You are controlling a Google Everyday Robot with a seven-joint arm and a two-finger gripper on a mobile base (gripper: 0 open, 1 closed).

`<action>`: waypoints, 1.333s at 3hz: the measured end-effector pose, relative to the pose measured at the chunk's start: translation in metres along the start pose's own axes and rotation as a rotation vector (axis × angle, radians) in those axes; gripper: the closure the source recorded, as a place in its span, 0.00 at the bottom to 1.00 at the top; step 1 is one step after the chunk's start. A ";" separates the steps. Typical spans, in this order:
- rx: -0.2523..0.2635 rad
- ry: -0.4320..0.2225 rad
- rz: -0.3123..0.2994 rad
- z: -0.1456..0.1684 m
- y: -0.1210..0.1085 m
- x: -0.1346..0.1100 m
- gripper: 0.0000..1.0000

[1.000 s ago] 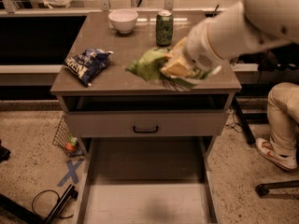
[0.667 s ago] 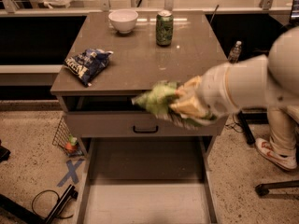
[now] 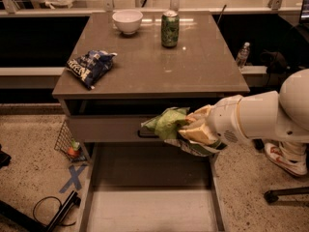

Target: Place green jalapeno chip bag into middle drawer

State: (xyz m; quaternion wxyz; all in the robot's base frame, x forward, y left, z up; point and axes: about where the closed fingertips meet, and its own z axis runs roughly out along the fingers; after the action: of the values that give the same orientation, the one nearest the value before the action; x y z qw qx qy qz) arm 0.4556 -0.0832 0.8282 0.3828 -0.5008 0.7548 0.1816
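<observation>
The claw (image 3: 190,128) reaches in from the right and pinches the green jalapeno chip bag (image 3: 166,122), holding it in the air just in front of the grey drawer front (image 3: 106,128), above the far end of the pulled-out middle drawer (image 3: 145,209). On the table (image 3: 203,66) sit a dark blue chip bag (image 3: 89,66) at the left, and a white bowl (image 3: 127,21) and green can (image 3: 169,29) at the far edge.
</observation>
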 end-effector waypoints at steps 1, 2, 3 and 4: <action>-0.012 -0.030 0.026 0.023 0.004 0.011 1.00; -0.116 -0.097 0.085 0.113 0.052 0.057 1.00; -0.181 -0.118 0.121 0.190 0.093 0.102 1.00; -0.146 -0.125 0.176 0.256 0.086 0.143 1.00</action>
State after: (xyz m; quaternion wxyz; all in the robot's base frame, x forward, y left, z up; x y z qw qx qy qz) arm 0.4504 0.0340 0.5456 0.3742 -0.4469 0.7553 0.2996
